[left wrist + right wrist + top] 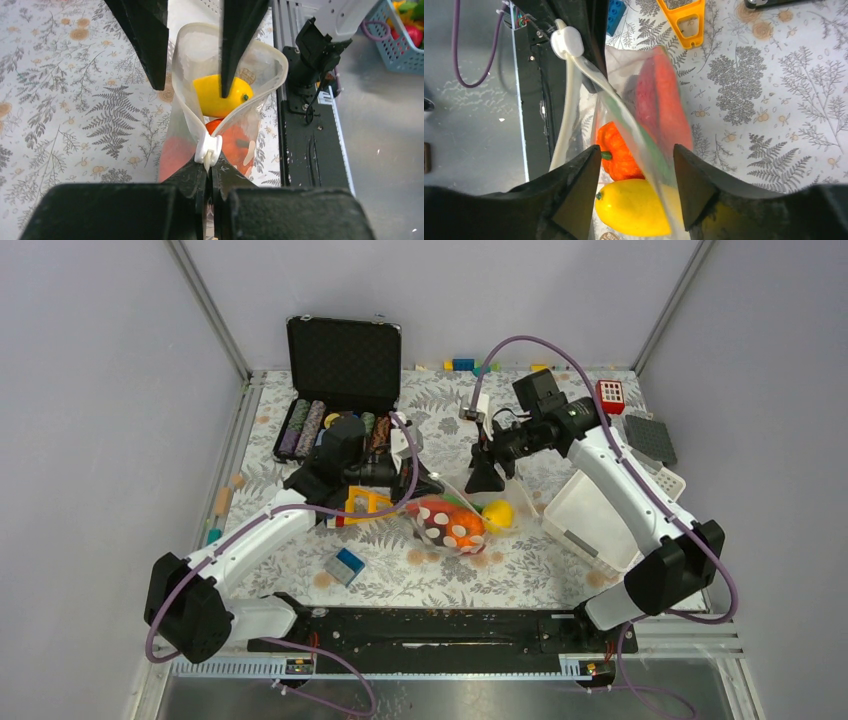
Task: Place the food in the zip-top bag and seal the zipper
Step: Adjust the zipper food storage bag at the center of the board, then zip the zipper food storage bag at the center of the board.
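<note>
Left pincer [208,172]: it is staying clenched on the zipper end, its jaws meeting just under the white slider [209,149]; in the top view it is reaching in from the left of the bag.
Zipper [624,107]: the strip is running from the slider toward the right pincer and is standing unsealed, so the mouth is gaping wide.
Zip-top bag [450,528]: it is lying in the middle of the desk [540,570], a little to the near side, between the two pincers.
Food: an orange pumpkin [619,155] and a red piece [664,95] are sitting inside the bag; the yellow piece [220,95] is lying right at the mouth, and I cannot tell if it is fully inside.
Right pincer [636,150]: it is standing released, grasping nothing; its fingers are straddling the bag's rim, one on the outside and one seemingly reaching into the mouth over the yellow piece.
White basket [590,520]: it is resting to the right of the bag, under the right arm.
Step in hand: I am judging that the filling is nearly over and the sealing is starting.
Next move: it is calling for the yellow piece to sit deeper, for the right finger to be leaving the mouth, and for the right pincer to be going to the slider end of the zipper, beside the left pincer.
</note>
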Controlling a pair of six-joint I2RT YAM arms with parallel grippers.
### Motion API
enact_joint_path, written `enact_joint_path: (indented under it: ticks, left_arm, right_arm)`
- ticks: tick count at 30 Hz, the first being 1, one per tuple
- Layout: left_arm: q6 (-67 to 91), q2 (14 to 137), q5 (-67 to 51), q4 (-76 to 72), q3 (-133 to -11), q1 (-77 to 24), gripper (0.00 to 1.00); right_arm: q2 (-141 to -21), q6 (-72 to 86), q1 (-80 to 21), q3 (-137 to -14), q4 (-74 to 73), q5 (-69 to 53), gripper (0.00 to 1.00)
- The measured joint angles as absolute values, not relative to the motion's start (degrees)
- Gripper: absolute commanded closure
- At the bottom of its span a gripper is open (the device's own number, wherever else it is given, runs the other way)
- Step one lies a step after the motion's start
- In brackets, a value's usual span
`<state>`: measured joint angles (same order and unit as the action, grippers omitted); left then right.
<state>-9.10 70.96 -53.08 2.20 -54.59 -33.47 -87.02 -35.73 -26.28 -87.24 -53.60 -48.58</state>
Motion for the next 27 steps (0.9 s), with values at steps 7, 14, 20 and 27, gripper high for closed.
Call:
enact_joint_path:
  ticks: [7, 14, 20, 27]
  left_arm:
    - [1.8, 71.0, -51.1, -1.1, -54.5, -33.4, 1.0]
    - [5.1, 71.0, -51.1, -1.4, -54.5, -33.4, 1.0]
    - [5.1, 71.0, -52.4, -1.7, -54.1, -33.4, 1.0]
    - [2.3, 70.5, -54.4, -1.7, -52.8, -33.4, 1.0]
  right_arm:
    - [-78.7, -27.9, -26.2, -81.1, -43.8, -49.3, 0.01]
    - [-68.7, -22.9, -32.1, -73.7, -30.3, -47.0, 0.05]
    - [-71.2, -21.2, -37.3, -74.5, -24.6, -43.0, 0.27]
    - [-78.3, -18.7, -37.6, -79.9, -24.8, -42.1, 0.39]
